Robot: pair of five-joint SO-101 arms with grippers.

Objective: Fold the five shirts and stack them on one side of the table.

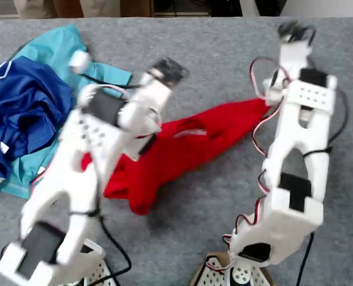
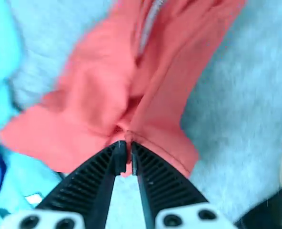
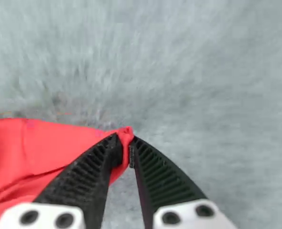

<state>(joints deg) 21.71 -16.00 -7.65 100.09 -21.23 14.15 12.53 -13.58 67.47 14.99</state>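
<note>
Red cloth is held stretched above the middle of the grey table (image 1: 212, 53): this is the red shirt (image 1: 188, 146), and we are gripping it at both ends. Our left gripper (image 2: 125, 155) is closed on a hem edge, with only a thin fold of fabric sitting between the jaws. Our right gripper (image 3: 126, 143) is clamped on the very tip of a corner at the far end.

That is what we are worrying about. With so little cloth in the right-hand bite, any harder pull along the shirt is likely to tug the corner free, and the fold would collapse. The left bite is looking just as shallow. The near end of the shirt is also bunched under our left arm, so a fold made from here risks trapping wrinkles. Close by on our left, the blue shirt (image 1: 21, 113) and the teal shirt (image 1: 63, 42) are sitting in a heap, and a sweep that way may drag them.

Our left arm is leaning forward and inward over the bunched end. Our right arm is standing extended straight ahead, wrist bending down towards the table.
</note>
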